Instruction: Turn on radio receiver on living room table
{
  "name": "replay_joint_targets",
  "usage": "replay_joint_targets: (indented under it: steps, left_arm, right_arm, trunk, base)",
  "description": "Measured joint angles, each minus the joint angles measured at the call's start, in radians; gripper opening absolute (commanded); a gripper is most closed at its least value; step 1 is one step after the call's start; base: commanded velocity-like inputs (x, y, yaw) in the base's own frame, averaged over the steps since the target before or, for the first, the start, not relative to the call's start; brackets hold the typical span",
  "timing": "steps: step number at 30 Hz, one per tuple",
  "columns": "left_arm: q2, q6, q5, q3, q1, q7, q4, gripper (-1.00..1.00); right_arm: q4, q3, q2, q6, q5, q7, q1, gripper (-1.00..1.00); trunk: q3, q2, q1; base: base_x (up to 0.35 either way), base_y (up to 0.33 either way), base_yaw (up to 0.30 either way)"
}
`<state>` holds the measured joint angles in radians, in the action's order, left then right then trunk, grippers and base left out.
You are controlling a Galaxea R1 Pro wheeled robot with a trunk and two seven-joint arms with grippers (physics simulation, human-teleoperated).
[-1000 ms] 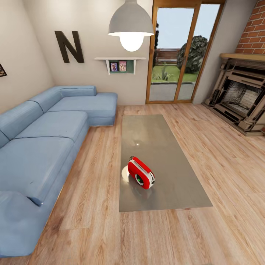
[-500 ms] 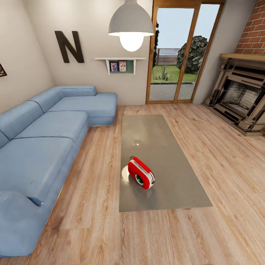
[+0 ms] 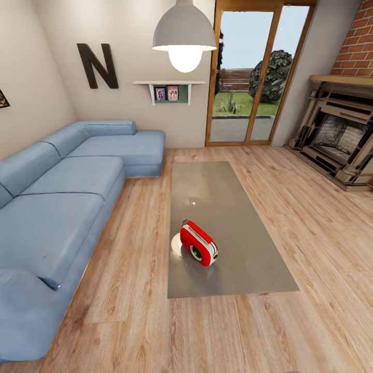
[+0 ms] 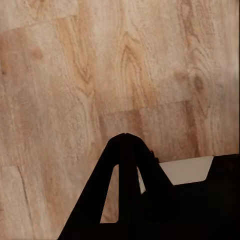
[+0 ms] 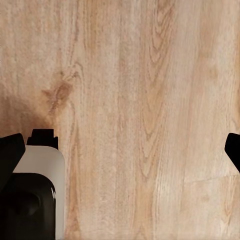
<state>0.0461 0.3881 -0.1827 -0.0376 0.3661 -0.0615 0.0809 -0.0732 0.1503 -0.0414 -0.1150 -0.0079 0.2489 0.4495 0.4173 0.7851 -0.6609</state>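
Note:
The red radio receiver (image 3: 198, 249) stands upright near the front left of the long grey table (image 3: 233, 207) in the living room, its round dial facing the front left. In the left wrist view my left gripper (image 4: 125, 137) hangs over bare wood floor, its black fingers met at a point and holding nothing. The right wrist view has my right gripper (image 5: 120, 150) open over the floor, one dark fingertip (image 5: 10, 152) at each side edge of the picture.
A blue L-shaped sofa (image 3: 57, 207) runs along the table's left. A black letter N (image 3: 97, 65) and a small shelf (image 3: 168, 89) hang on the far wall. Glass doors (image 3: 248, 77) are behind, a brick fireplace (image 3: 339, 140) at right, a pendant lamp (image 3: 184, 36) overhead.

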Motion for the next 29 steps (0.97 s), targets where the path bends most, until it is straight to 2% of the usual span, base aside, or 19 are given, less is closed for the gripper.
replay_joint_targets:
  steps: [2, 5, 8, 23, 29]
  left_arm:
    - [-0.016, -0.003, 0.001, 0.000, 0.000, 0.001, 0.000, -1.00]
    - [-0.055, -0.006, 0.001, 0.000, -0.003, 0.002, 0.001, -1.00]
    - [-0.072, -0.006, 0.001, -0.001, -0.004, 0.002, 0.000, -1.00]
    - [-0.081, -0.007, 0.003, -0.001, -0.007, 0.002, 0.000, -1.00]
    - [-0.116, -0.007, 0.002, -0.002, -0.008, 0.001, 0.001, -1.00]
  right_arm:
    - [0.000, 0.000, 0.000, 0.000, 0.000, 0.000, 0.000, 1.00]
    - [0.000, 0.000, 0.000, 0.000, -0.001, 0.000, 0.000, 1.00]
    - [0.000, 0.000, 0.000, 0.000, 0.000, 0.001, 0.000, 1.00]
    - [0.000, 0.000, 0.000, 0.000, -0.001, 0.000, 0.000, 1.00]
    - [0.000, 0.000, 0.000, 0.000, 0.000, 0.000, 0.000, 1.00]
  trunk:
    - [0.000, 0.000, 0.000]
    - [0.000, 0.000, 0.000]
    - [0.000, 0.000, 0.000]
    - [0.000, 0.000, 0.000]
    - [0.000, 0.000, 0.000]
  base:
    - [0.000, 0.000, 0.000]
    - [0.000, 0.000, 0.000]
    - [0.000, 0.000, 0.000]
    - [0.000, 0.000, 0.000]
    - [0.000, 0.000, 0.000]
